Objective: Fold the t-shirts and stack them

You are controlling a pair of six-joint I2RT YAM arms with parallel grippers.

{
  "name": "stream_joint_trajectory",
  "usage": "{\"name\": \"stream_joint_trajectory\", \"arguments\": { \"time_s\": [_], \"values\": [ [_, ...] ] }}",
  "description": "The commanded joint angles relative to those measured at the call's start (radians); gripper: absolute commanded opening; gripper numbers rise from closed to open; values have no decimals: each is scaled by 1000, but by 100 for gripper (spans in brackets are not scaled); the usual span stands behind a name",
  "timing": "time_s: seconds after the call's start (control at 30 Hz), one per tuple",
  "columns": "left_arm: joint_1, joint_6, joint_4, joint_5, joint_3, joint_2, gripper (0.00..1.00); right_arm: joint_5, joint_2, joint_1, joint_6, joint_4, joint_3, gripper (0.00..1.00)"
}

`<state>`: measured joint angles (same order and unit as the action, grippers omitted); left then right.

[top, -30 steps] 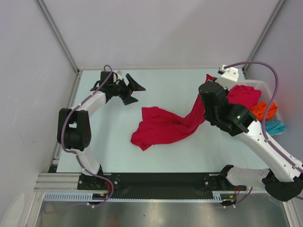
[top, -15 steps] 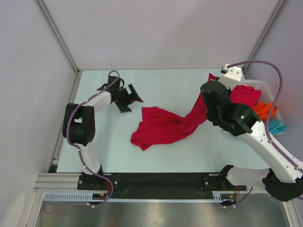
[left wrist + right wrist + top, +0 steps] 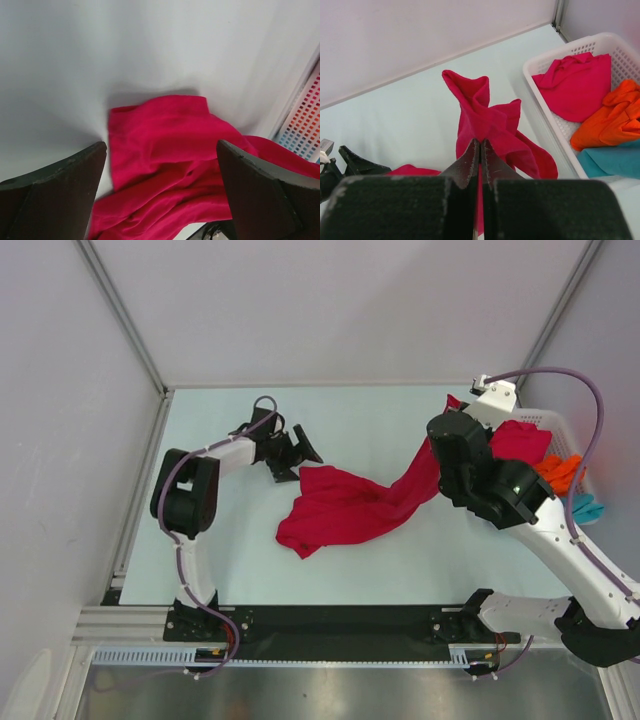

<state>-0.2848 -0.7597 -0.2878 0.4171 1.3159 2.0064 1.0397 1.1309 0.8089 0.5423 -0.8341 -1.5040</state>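
crimson t-shirt [image 3: 340, 505], one end in right tool [image 3: 480, 143]

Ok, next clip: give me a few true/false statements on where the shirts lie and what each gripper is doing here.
1. The right gripper is shut on the red t-shirt. True.
2. The left gripper is clamped on that shirt. False: its jaws stand open beside the shirt's edge, holding nothing.
3. The white basket holds another red shirt, an orange shirt and a teal shirt. True.
4. The red t-shirt lies neatly folded on the table. False: it is crumpled, with one end lifted by the right gripper.
5. The basket sits on the table's left side. False: it is at the far right.
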Motion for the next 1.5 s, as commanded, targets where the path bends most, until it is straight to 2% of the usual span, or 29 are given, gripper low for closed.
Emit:
{"name": "stream_joint_trajectory", "arguments": {
  "time_s": [0.0,0.1,0.13,0.17,0.2,0.23,0.4,0.53,0.73,0.87,1.0,1.23,1.47],
  "values": [
    [-31,-13,18,-6,9,75,100,48,-16,6,-2,15,-42,0],
    [-39,-15,36,8,6,84,98,45,-11,4,-1,12,-42,0],
    [-39,-16,44,26,3,86,84,43,-11,4,2,10,-47,0],
    [-39,-18,71,37,-7,84,70,42,-13,4,2,9,-45,0],
    [-39,-26,82,51,-13,83,50,40,-11,4,5,9,-47,0],
    [-39,-30,90,57,-18,80,2,39,-10,4,7,3,-48,0],
    [-39,-35,87,69,-24,29,0,39,-11,4,24,-14,-48,0],
    [-39,2,-5,20,29,-75,0,37,-19,4,36,-23,-32,0],
    [-34,91,-288,-64,290,-286,0,34,-39,4,56,-23,8,0],
    [-22,112,-419,-61,501,-453,0,43,-81,7,61,-28,10,0],
    [9,109,-505,-46,626,-587,0,62,-134,13,67,-43,13,0],
    [33,85,-570,-75,652,-750,0,72,-207,24,96,-85,16,0],
    [38,85,-583,-90,646,-764,0,56,-212,26,111,-89,4,0]
  ]
}}
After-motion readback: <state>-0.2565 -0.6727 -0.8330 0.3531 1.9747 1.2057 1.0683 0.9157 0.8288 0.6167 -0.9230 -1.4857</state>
